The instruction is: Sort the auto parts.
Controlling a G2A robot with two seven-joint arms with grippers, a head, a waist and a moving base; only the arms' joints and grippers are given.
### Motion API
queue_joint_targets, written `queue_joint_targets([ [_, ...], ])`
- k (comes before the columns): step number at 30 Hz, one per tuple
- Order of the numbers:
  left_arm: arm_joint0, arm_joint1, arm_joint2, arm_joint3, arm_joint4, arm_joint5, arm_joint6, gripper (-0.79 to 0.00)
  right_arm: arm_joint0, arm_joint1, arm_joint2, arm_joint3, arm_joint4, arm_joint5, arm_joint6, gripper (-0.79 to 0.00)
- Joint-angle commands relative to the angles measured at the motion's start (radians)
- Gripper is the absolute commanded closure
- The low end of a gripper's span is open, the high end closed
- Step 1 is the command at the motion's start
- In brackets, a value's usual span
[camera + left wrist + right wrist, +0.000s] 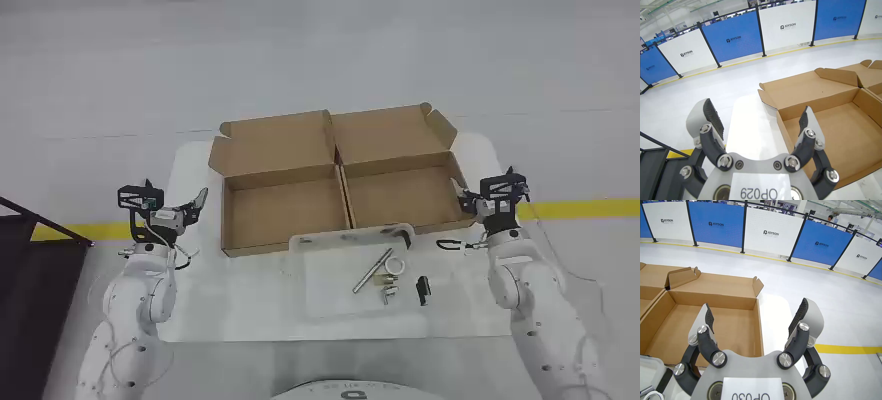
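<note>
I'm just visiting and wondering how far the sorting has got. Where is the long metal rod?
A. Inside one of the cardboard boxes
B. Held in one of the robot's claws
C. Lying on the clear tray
C: the rod lies on the clear tray, and the left gripper and right gripper are both open with nothing between their fingers.

Bright, even indoor light, soft shadows inside the cardboard boxes (285, 210), fence panels (730, 43) bowed toward wrist view edges
</note>
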Motion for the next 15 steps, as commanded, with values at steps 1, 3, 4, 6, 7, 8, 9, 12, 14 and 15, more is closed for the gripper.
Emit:
queue_joint_targets([
  [1, 0.000, 0.000, 0.000, 0.000, 0.000, 0.000, 0.000, -0.785, 0.005, 0.000, -0.013, -0.021, -0.012, -0.030, -0.004, -0.785],
  [3, 0.000, 0.000, 0.000, 0.000, 0.000, 0.000, 0.000, -0.785, 0.009, 0.002, -0.025, -0.044, -0.047, -0.063, -0.007, -0.785],
  [4, 0.000, 0.000, 0.000, 0.000, 0.000, 0.000, 0.000, -0.785, 0.008, 0.002, -0.031, -0.055, -0.054, -0.089, -0.013, -0.785],
  [6, 0.000, 0.000, 0.000, 0.000, 0.000, 0.000, 0.000, -0.785, 0.003, 0.004, -0.035, -0.071, -0.040, -0.154, -0.033, -0.785],
  [7, 0.000, 0.000, 0.000, 0.000, 0.000, 0.000, 0.000, -0.785, 0.000, 0.006, -0.036, -0.080, -0.037, -0.197, -0.046, -0.785],
  [8, 0.000, 0.000, 0.000, 0.000, 0.000, 0.000, 0.000, -0.785, -0.004, 0.008, -0.035, -0.088, -0.037, -0.240, -0.061, -0.785],
  [9, 0.000, 0.000, 0.000, 0.000, 0.000, 0.000, 0.000, -0.785, -0.008, 0.010, -0.034, -0.094, -0.037, -0.283, -0.075, -0.785],
  [12, 0.000, 0.000, 0.000, 0.000, 0.000, 0.000, 0.000, -0.785, -0.016, 0.018, -0.030, -0.107, -0.049, -0.422, -0.110, -0.785],
  [14, 0.000, 0.000, 0.000, 0.000, 0.000, 0.000, 0.000, -0.785, -0.026, 0.022, -0.016, -0.114, -0.082, -0.444, -0.129, -0.785],
  [15, 0.000, 0.000, 0.000, 0.000, 0.000, 0.000, 0.000, -0.785, -0.026, 0.022, -0.016, -0.114, -0.082, -0.444, -0.129, -0.785],
])
